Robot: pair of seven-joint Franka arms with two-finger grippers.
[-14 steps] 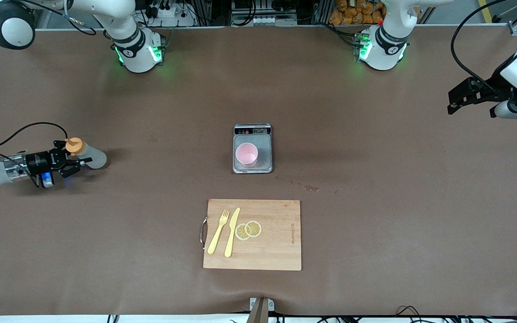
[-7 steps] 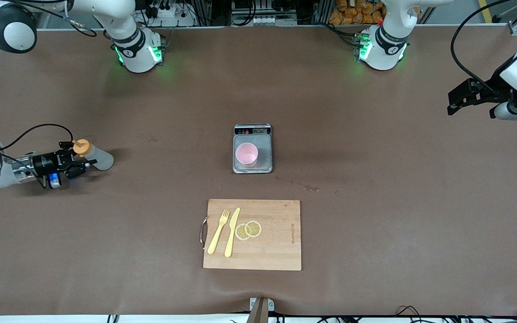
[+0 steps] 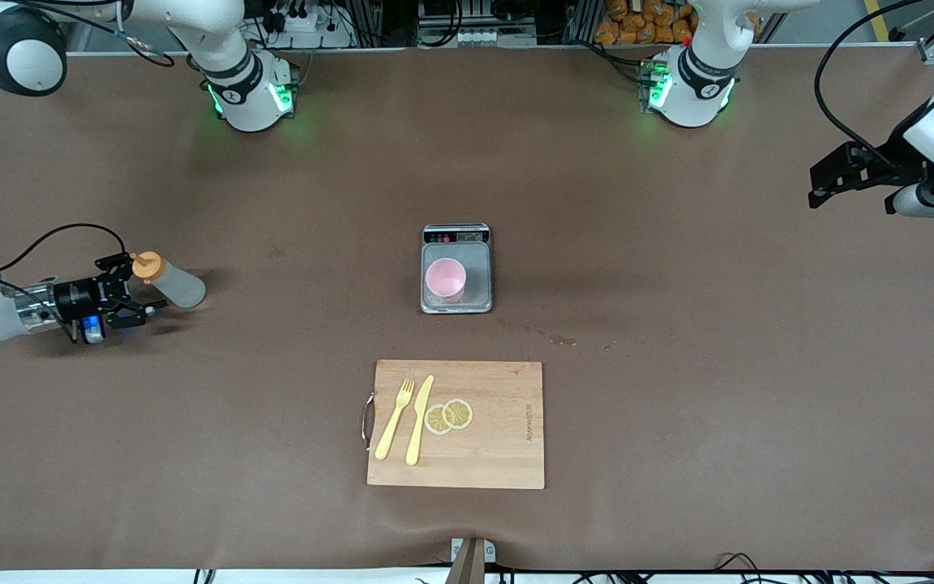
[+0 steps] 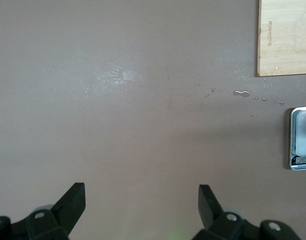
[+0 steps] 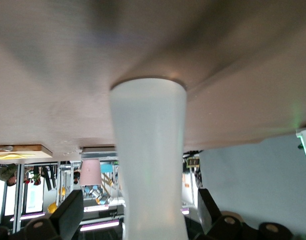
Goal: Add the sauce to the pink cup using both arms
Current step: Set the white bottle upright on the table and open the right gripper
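The sauce bottle [image 3: 173,285], whitish with an orange cap, stands on the table at the right arm's end. My right gripper [image 3: 141,285] is low beside it and open. In the right wrist view the bottle [image 5: 150,160] stands between the spread fingers [image 5: 68,210] with gaps on both sides. The pink cup [image 3: 445,280] sits on the scale [image 3: 475,302] at the table's middle; it also shows small in the right wrist view [image 5: 90,171]. My left gripper [image 3: 816,191] waits open and empty, raised over the left arm's end of the table [image 4: 142,195].
A wooden cutting board [image 3: 499,454] with a yellow fork [image 3: 395,418], a yellow knife [image 3: 419,418] and lemon slices [image 3: 449,415] lies nearer the front camera than the scale. Small wet spots [image 3: 562,340] mark the table beside the scale.
My right gripper first carried the bottle a little toward the middle of the table. It then opened wider and drew back slightly, and the bottle stayed in place.
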